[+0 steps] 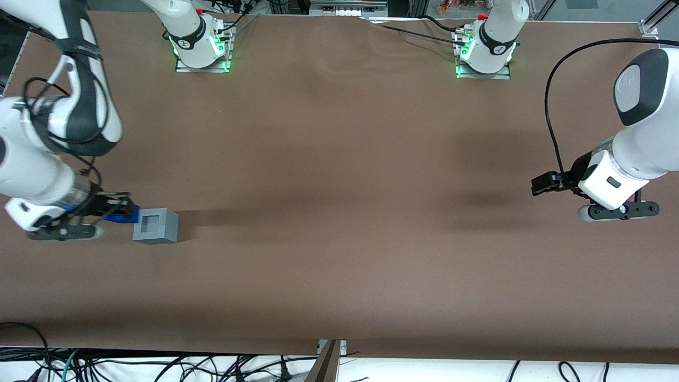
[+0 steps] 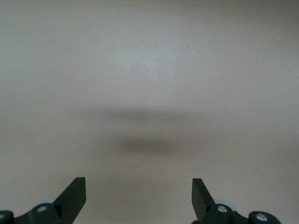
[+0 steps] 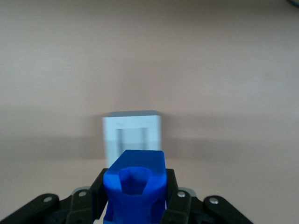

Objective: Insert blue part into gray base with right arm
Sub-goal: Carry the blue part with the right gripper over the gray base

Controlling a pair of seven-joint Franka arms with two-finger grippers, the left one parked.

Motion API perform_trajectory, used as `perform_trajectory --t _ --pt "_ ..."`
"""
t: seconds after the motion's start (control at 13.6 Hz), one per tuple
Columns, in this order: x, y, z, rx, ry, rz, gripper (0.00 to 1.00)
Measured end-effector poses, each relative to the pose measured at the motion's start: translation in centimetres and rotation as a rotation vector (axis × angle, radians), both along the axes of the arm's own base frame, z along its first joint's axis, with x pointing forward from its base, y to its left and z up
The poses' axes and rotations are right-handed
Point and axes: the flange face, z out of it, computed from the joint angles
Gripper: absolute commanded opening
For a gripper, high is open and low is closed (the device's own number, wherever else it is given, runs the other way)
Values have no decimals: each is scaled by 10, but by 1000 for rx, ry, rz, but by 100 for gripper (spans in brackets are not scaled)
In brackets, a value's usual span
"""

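Note:
The gray base (image 1: 156,226) is a light-gray cube with a square hole in its top, standing on the brown table toward the working arm's end. My right gripper (image 1: 119,209) is shut on the blue part (image 1: 123,213) and holds it right beside the base, but well above the cube's top. In the right wrist view the blue part (image 3: 135,189) sits clamped between the black fingers (image 3: 96,198), with the gray base (image 3: 132,136) just ahead of it, its recessed hole showing.
The brown table (image 1: 339,212) stretches toward the parked arm's end. Two arm bases (image 1: 199,40) with green lights stand at the edge farthest from the front camera. Cables hang along the near edge (image 1: 159,366).

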Motion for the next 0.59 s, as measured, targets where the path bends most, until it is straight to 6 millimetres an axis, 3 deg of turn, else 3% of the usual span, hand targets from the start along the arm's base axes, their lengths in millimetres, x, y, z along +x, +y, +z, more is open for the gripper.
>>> perform_trajectory --t 0.15,0.59 --pt "-1 -10 -7 11 12 -25 0" --pt "3 1 -38 49 24 -26 0"
